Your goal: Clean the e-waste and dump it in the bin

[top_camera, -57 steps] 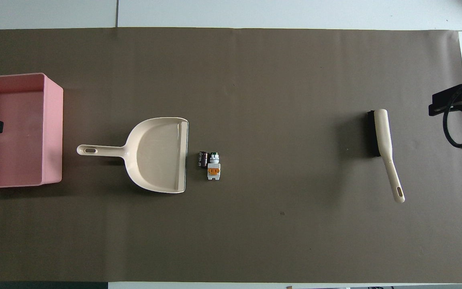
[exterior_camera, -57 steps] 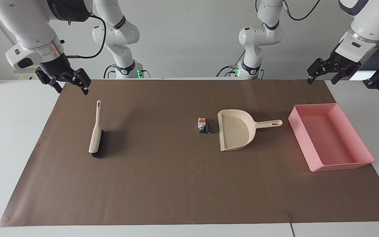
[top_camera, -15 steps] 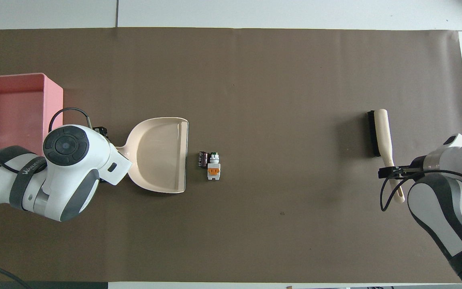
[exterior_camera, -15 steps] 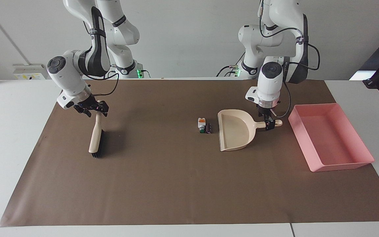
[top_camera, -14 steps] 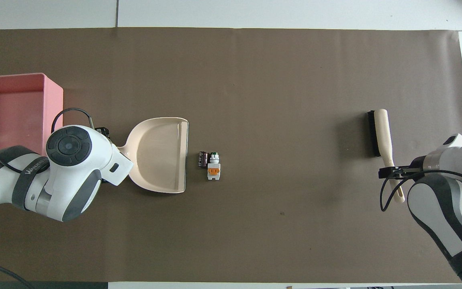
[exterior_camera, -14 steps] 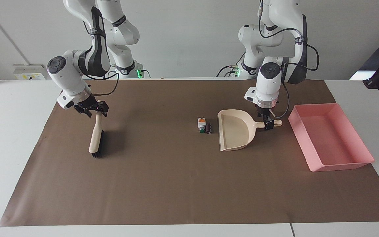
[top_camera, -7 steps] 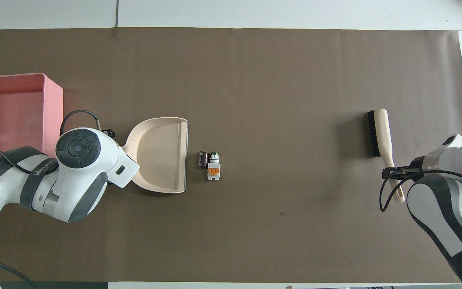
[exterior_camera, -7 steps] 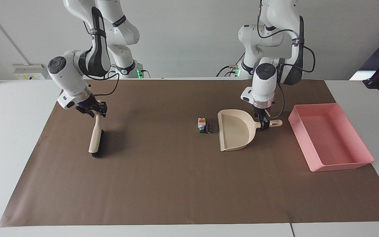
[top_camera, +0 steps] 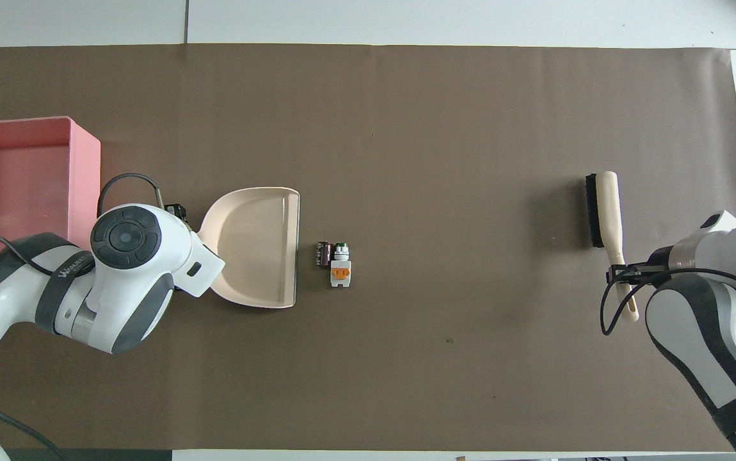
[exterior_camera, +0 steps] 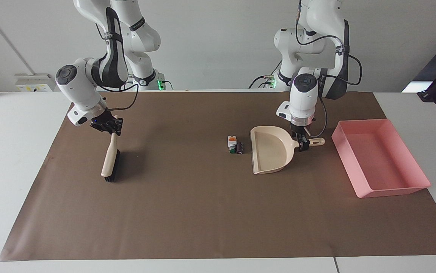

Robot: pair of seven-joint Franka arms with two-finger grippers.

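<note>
The e-waste (exterior_camera: 234, 144) is a small white block with orange and green marks and dark cylinders, lying on the brown mat just off the open lip of the cream dustpan (exterior_camera: 271, 151). It also shows in the overhead view (top_camera: 336, 261). My left gripper (exterior_camera: 300, 139) is down at the dustpan's handle, fingers open astride it, close to the pan. My right gripper (exterior_camera: 108, 127) is shut on the handle of the cream brush (exterior_camera: 110, 159), which tilts with its bristle end on the mat. The pink bin (exterior_camera: 392, 190) stands at the left arm's end, beside the dustpan's handle.
The brown mat (exterior_camera: 187, 212) covers most of the white table. In the overhead view the dustpan (top_camera: 253, 246), the brush (top_camera: 601, 211) and the bin (top_camera: 84, 211) lie in one row across the mat, and my left wrist hides the dustpan's handle.
Both arms came down from the table's ends. My left gripper slid along the dustpan's handle toward the pan. My right gripper closed on the brush handle and tilted the brush slightly.
</note>
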